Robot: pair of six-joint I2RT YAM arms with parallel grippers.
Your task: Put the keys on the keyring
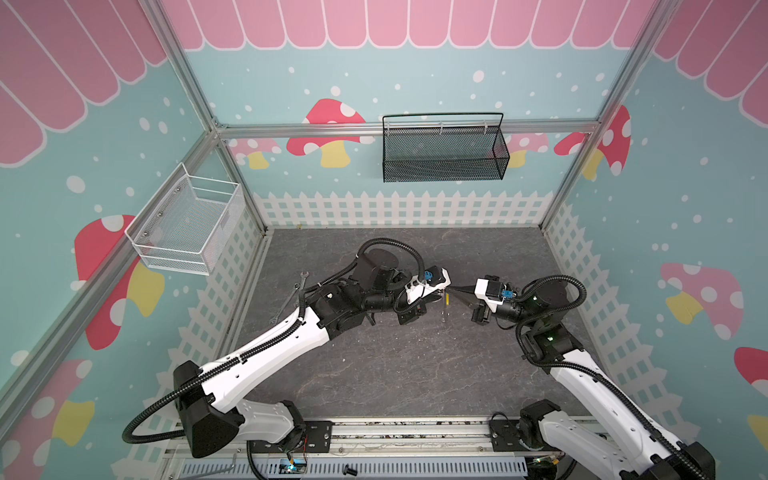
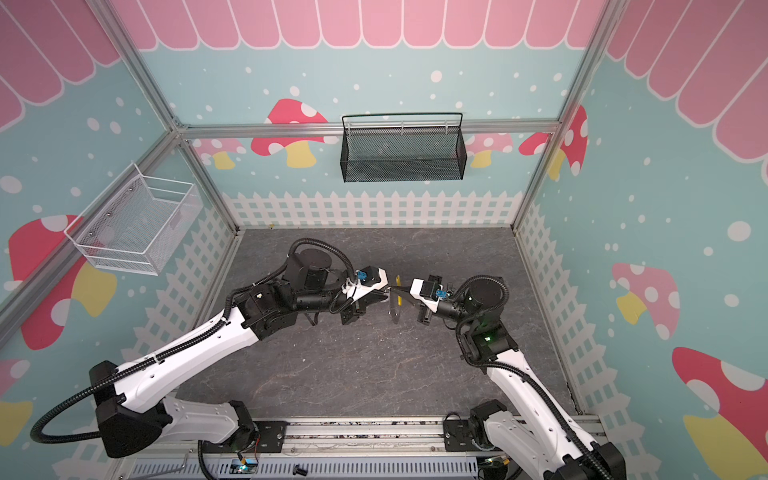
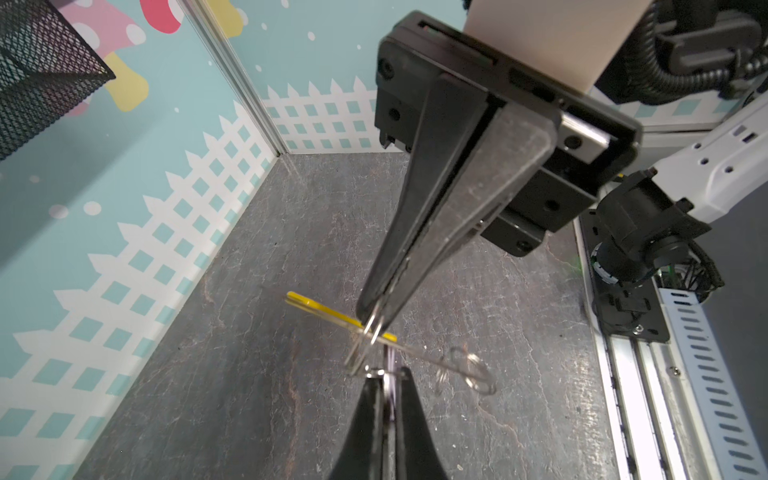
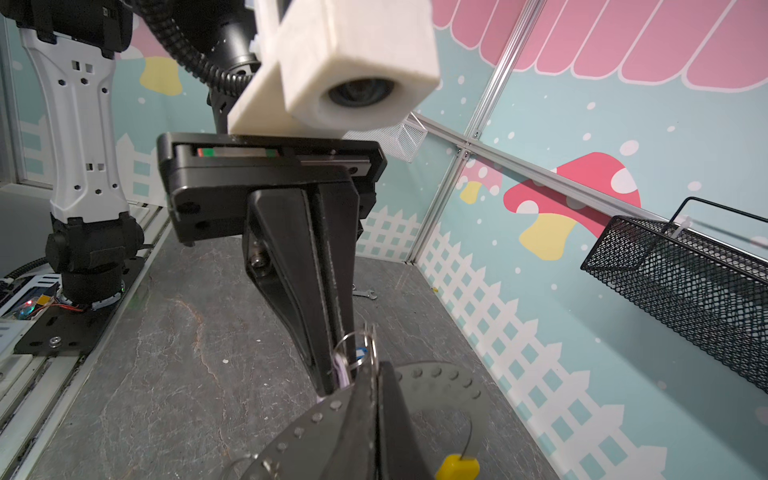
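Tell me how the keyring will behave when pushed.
Probably springy, not rigid: the keyring is a flat grey band pinched at one spot by the right claw. Likely light: mostly flat band plus one yellow plastic segment. It may pivot in that narrow pinch if pushed sideways.

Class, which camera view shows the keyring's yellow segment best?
Left wrist view: the yellow segment is sharp, nearly its full length visible by the right claw. Both top views show a tiny sliver; the right wrist view, a blurred end-on lump.

White-shelled arms [image 1: 266, 353] with black joints [image 1: 345, 303], ribbed black cable conduits [image 4: 189, 48], tapering matte-black pincer fingers [image 3: 453, 216], white camera housings [image 4: 357, 62].
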